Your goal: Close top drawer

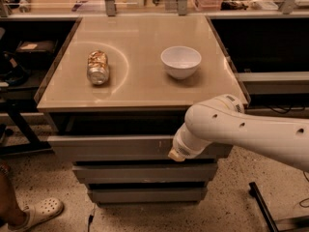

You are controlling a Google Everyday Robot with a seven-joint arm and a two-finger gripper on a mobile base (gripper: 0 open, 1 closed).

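The top drawer is a wide grey metal drawer under the beige table top. It stands partly pulled out, with a dark gap showing behind its flat front. Small white scuffs mark the front right of centre. My white arm comes in from the right and ends against the drawer front. My gripper is at that end of the arm, at the right part of the front; its shut fingers show as a beige tip against the front.
A tin can lies on its side on the table top, left. A white bowl stands right of centre. Two lower drawer fronts sit below. A foot in a white clog is at the lower left.
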